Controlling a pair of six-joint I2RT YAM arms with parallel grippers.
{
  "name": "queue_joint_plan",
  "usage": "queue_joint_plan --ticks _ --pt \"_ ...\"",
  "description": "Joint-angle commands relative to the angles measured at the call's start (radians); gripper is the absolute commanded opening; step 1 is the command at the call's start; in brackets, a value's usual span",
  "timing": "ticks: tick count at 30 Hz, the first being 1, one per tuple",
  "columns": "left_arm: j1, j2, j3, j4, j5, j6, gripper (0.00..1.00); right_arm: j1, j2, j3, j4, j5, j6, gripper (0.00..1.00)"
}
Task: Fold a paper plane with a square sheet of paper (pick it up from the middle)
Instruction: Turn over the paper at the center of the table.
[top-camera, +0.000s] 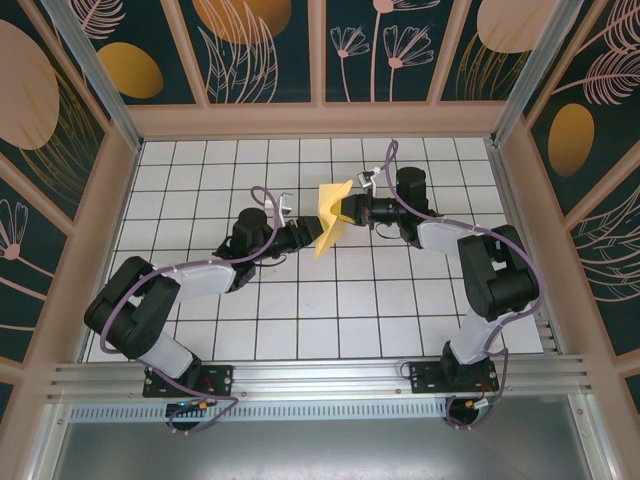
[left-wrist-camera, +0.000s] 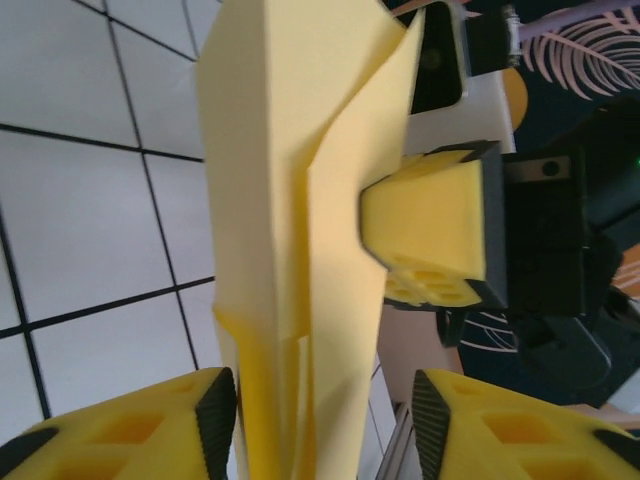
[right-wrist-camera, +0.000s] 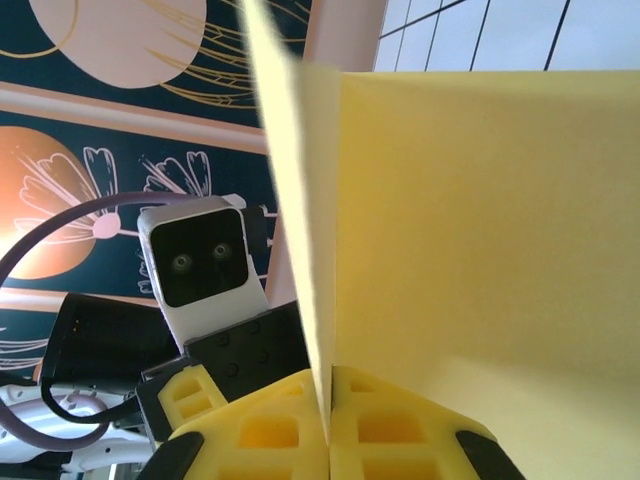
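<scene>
creased yellow paper up off desk, toward far edge, pinched tight in right gripper. left gripper part open astride it, prob. not touching. centre on crease b4 closing; close slow, no tugging.

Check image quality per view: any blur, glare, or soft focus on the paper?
Top external: sharp and evenly lit, the paper small in frame, no glare on the table. Left wrist: paper close to the lens with soft edges, the grid lines behind it crisper. Right wrist: paper a flat bright yellow, its near edge blurred towards the top.
</scene>
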Motion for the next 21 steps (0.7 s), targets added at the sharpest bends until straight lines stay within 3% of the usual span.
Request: queue_joint_plan --ticks 1,9,12,16,21 --pt "0.009 0.018 0.01 0.104 0.039 -0.019 0.42 0.003 0.018 0.036 0.043 -0.051 0.012 0.07" --pt "0.012 0.027 0.024 0.059 0.01 -0.01 0.11 -0.011 0.013 0.062 -0.088 -0.017 -0.062 0.11" --pt "0.018 -0.007 0.034 -0.06 -0.043 0.045 0.06 -0.052 -0.025 0.078 -0.25 0.063 -0.159 0.27" --pt "0.018 -0.067 0.139 -0.492 -0.286 0.246 0.06 -0.106 -0.094 0.081 -0.45 0.25 -0.278 0.54" --pt "0.0 -0.072 0.293 -0.95 -0.681 0.397 0.06 -0.108 -0.174 0.045 -0.569 0.535 -0.345 0.65"
